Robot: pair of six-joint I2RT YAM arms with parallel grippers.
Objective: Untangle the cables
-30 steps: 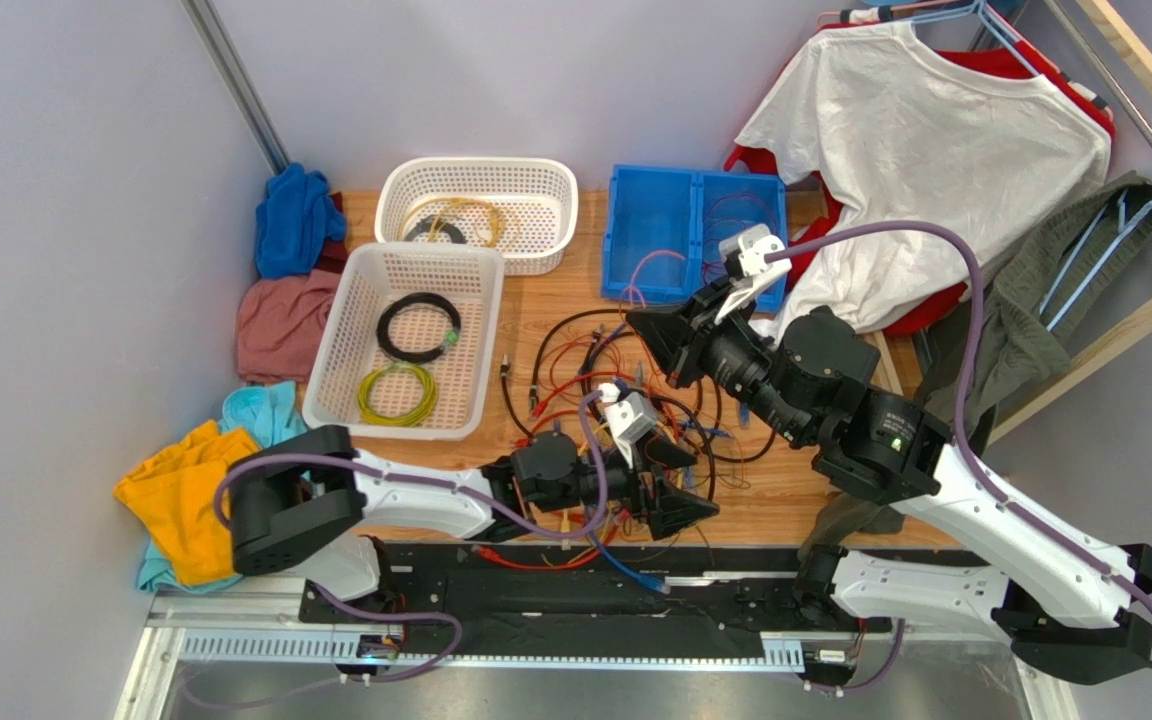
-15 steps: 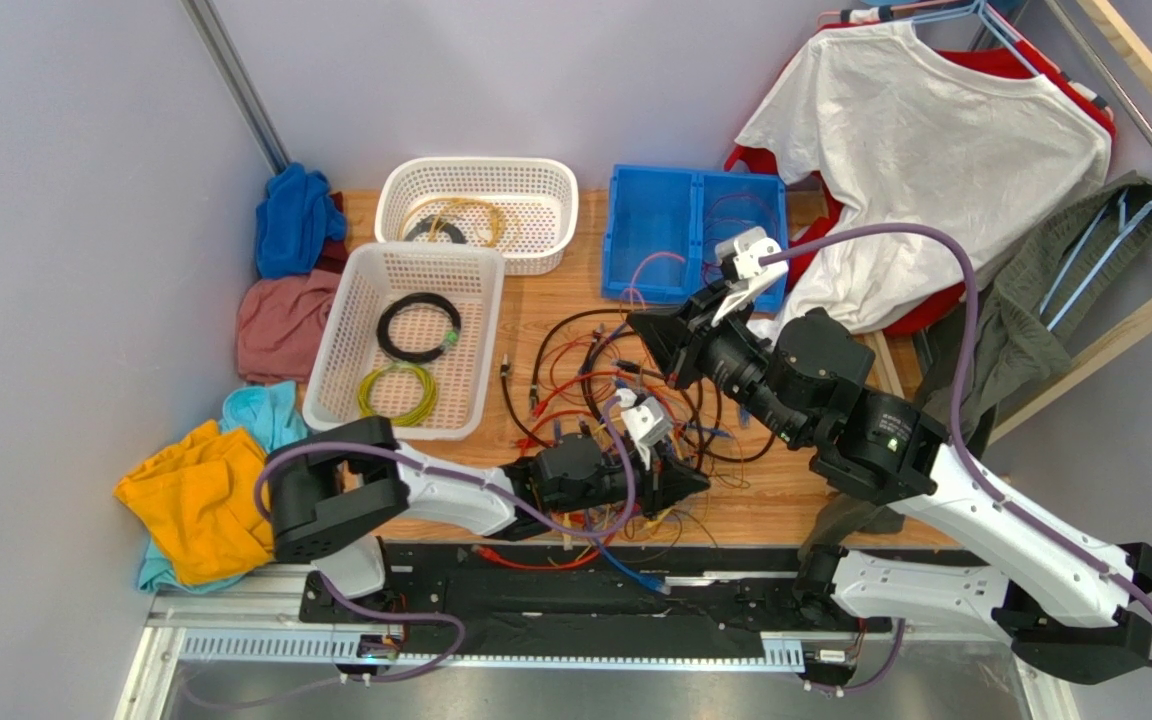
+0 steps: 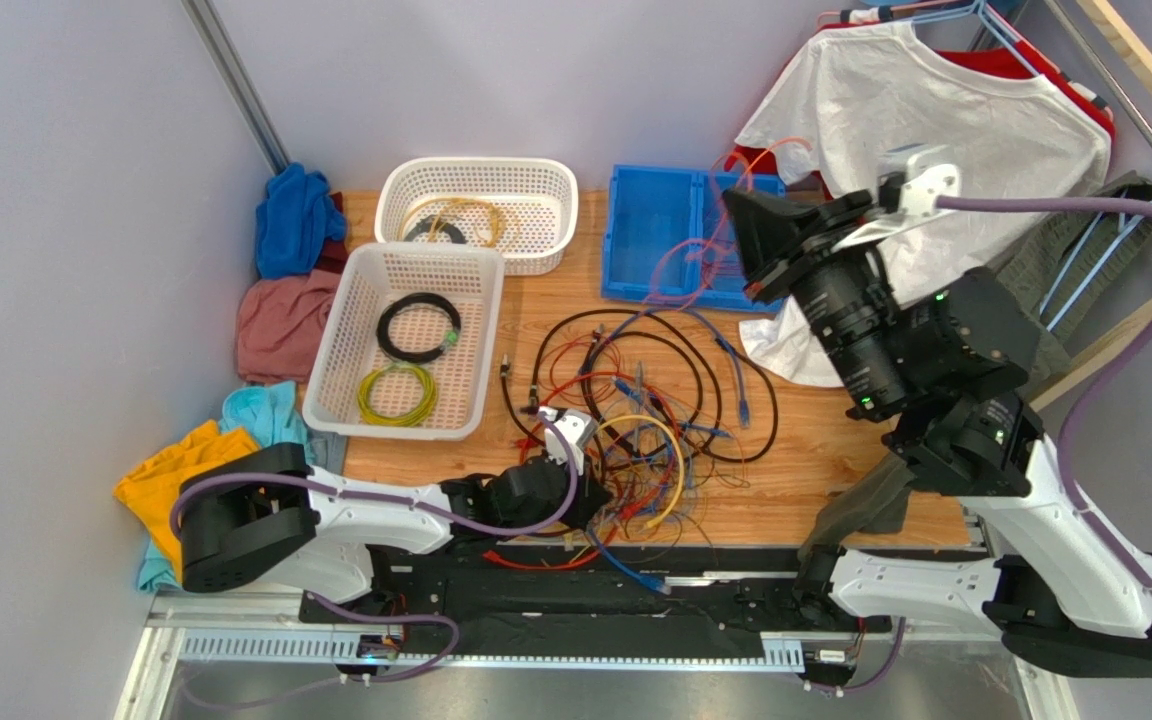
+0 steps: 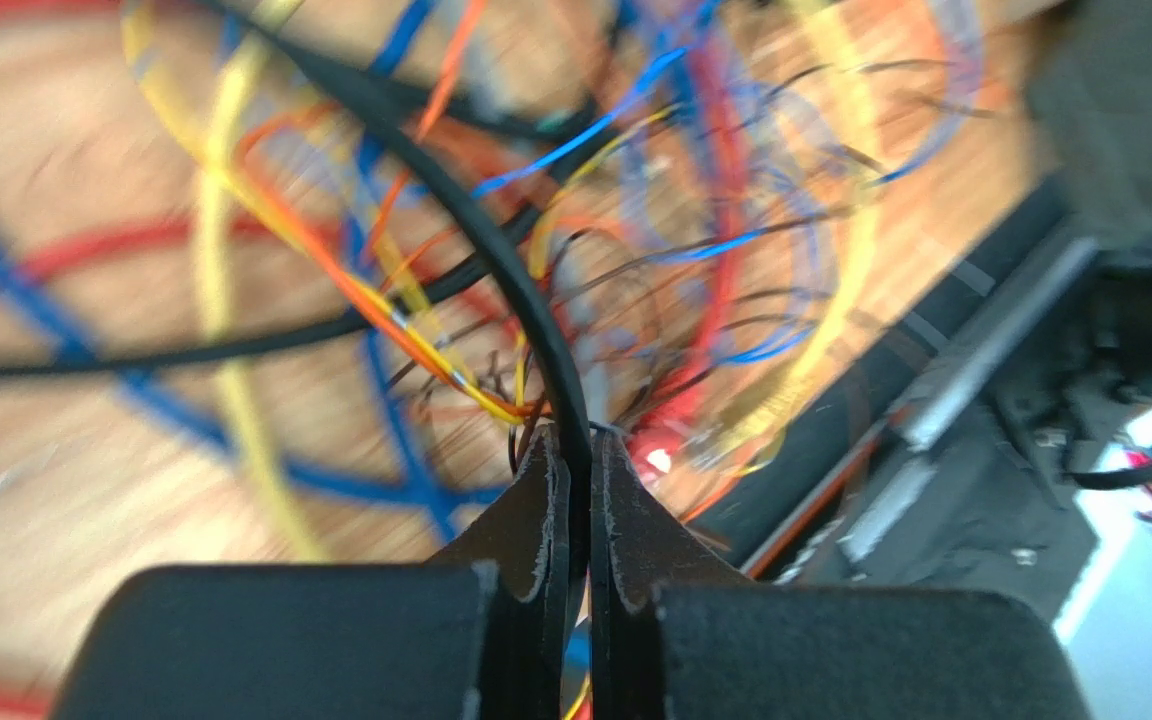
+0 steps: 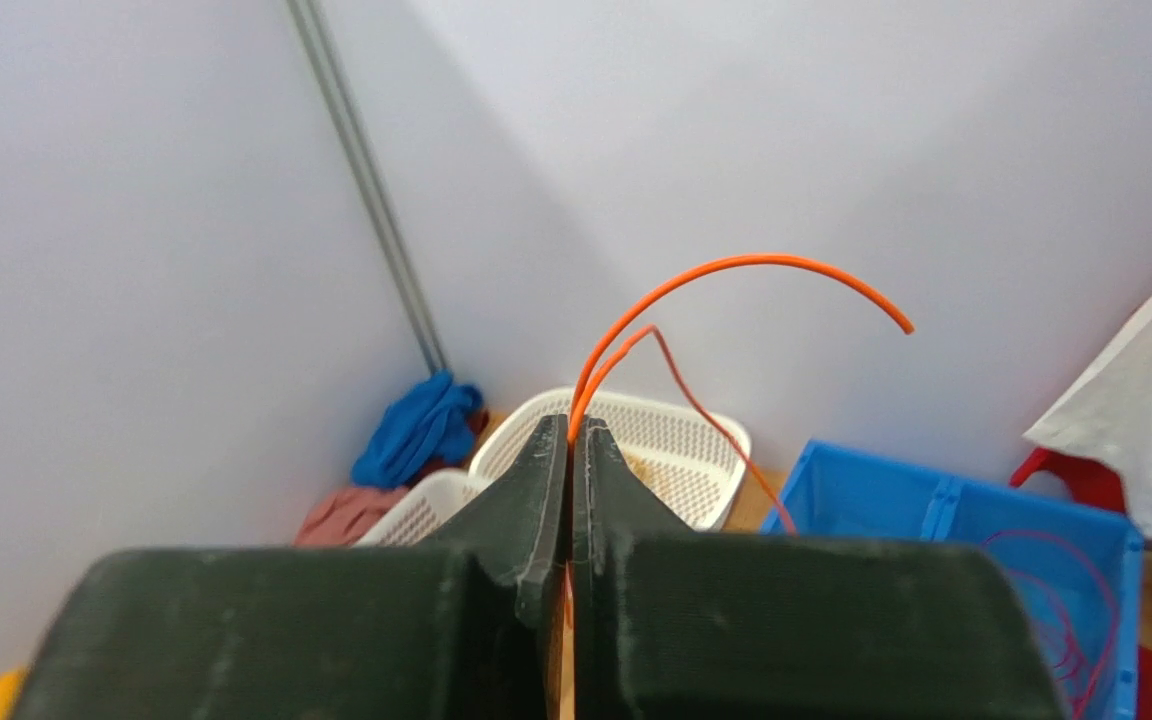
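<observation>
The cables (image 3: 642,398) lie as a loose tangle of black, red, orange, yellow and blue wires on the wooden table. My left gripper (image 3: 615,492) is low at the tangle's near-left side. In the left wrist view it (image 4: 575,443) is shut on a thick black cable (image 4: 462,225) that arches away over the blurred wires. My right gripper (image 3: 736,203) is raised high over the blue bin. In the right wrist view it (image 5: 570,432) is shut on a thin orange cable (image 5: 717,270) that loops up above the fingertips.
A white basket (image 3: 432,252) holds a black coil (image 3: 417,323) and a yellow-green coil (image 3: 394,393). A second white basket (image 3: 477,165) and a blue bin (image 3: 615,225) stand behind. Cloths (image 3: 192,495) lie at the left; a white shirt (image 3: 928,135) hangs at the right.
My left gripper closed on the black cable and drew back to the left. My right arm rose and swung to the back right, lifting the orange cable out of the tangle.
</observation>
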